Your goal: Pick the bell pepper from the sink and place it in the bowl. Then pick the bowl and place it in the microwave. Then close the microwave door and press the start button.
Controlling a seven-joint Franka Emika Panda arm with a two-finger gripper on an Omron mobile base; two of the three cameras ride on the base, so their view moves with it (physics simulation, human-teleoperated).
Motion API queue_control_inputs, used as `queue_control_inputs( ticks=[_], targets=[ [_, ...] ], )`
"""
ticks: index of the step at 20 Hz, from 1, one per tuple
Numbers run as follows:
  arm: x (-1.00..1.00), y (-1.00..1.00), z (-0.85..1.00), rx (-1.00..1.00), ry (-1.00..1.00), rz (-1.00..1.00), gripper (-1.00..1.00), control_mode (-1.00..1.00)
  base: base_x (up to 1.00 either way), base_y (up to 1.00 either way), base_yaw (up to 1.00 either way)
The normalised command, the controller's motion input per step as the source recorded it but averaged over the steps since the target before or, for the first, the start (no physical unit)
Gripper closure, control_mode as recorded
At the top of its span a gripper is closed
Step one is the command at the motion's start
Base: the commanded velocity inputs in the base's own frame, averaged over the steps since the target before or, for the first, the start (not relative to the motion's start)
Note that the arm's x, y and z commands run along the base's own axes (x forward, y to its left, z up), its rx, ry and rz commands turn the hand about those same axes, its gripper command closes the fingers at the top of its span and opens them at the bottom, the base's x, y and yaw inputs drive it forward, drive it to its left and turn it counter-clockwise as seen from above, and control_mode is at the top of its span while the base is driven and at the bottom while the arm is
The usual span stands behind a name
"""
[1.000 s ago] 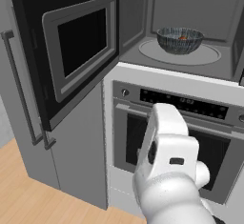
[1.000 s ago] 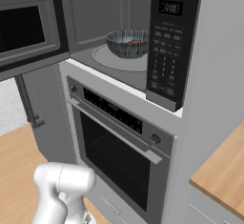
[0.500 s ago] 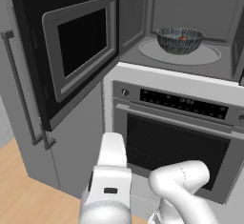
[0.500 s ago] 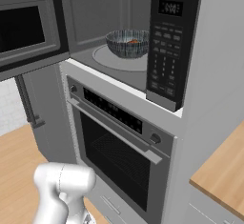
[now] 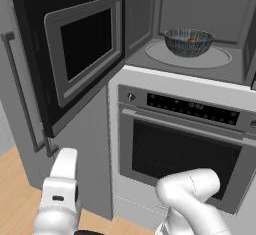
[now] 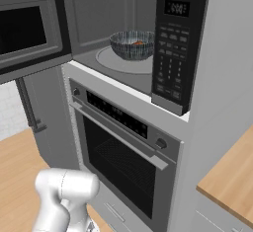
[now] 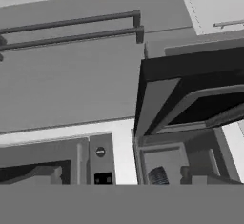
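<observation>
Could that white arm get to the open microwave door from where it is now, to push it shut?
Probably yes. The microwave door stands swung wide open to the left, with bare space around it, and the arm sits low just beneath it; nothing visible blocks the way up.

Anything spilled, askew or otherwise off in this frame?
Nothing stands out. The bowl sits upright on the turntable inside the microwave, with the bell pepper in it. The microwave door is swung wide open, not yet closed. No spill or damage shows.
</observation>
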Motion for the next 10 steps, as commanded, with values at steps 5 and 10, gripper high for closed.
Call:
queue_control_inputs(
  ticks=[5,10],
  targets=[
    [0.65,0.94,-0.33,-0.04,0.0,-0.16,-1.0,-1.0,0.0,0.0,0.0],
    [0.86,0.73,-0.15,-0.05,0.0,-0.25,-1.0,-1.0,0.0,0.0,0.0]
  ],
)
